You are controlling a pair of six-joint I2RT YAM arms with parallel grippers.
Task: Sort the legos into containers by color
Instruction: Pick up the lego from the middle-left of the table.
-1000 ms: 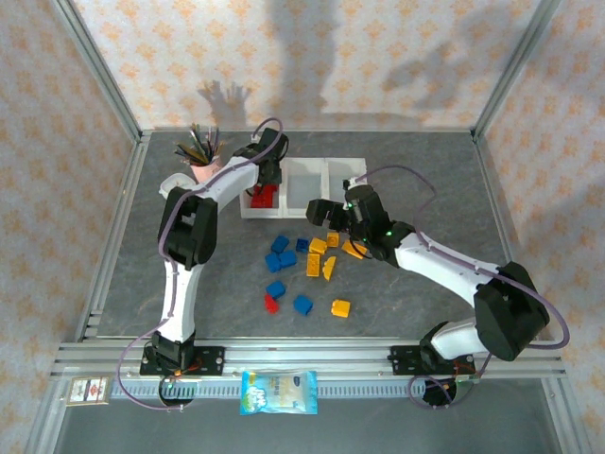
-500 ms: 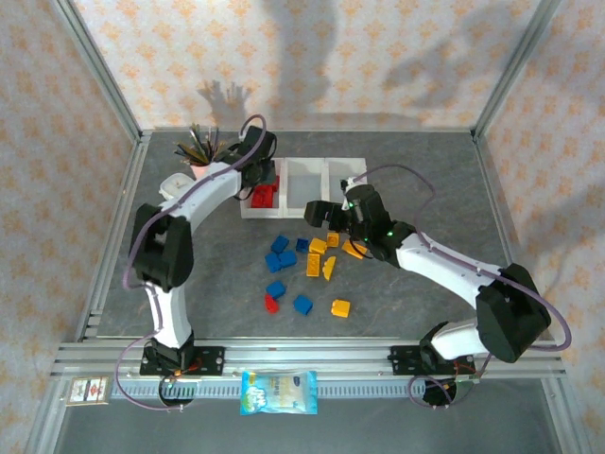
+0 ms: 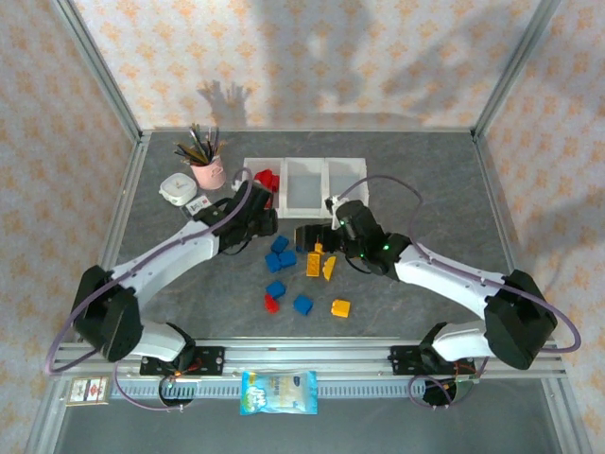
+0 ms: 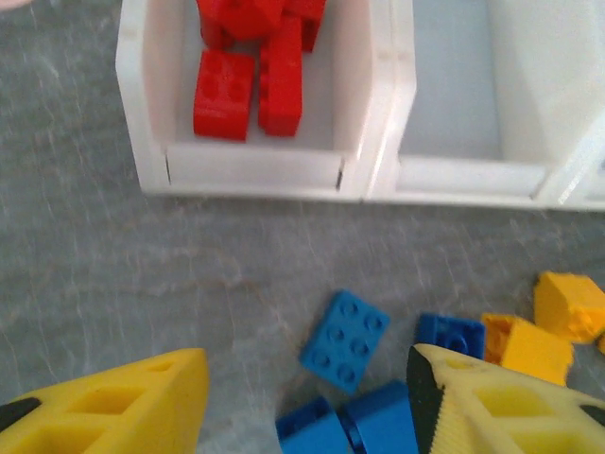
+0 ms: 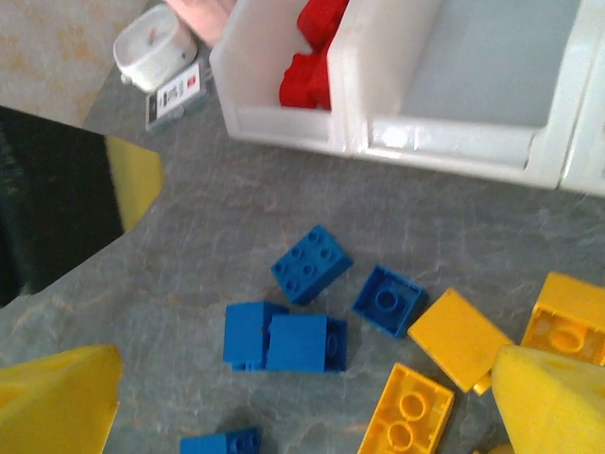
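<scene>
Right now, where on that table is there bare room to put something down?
Bare table lies right of the containers, out to its right edge. The middle bin is empty. Another free patch sits near the front, between the left arm and the legos. Crowded: in front of the bins, among the legos, and around the pink cup.

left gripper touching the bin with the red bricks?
Apart. The left wrist view shows a stretch of bare table between the left gripper and the front wall of the bin holding the red bricks.
</scene>
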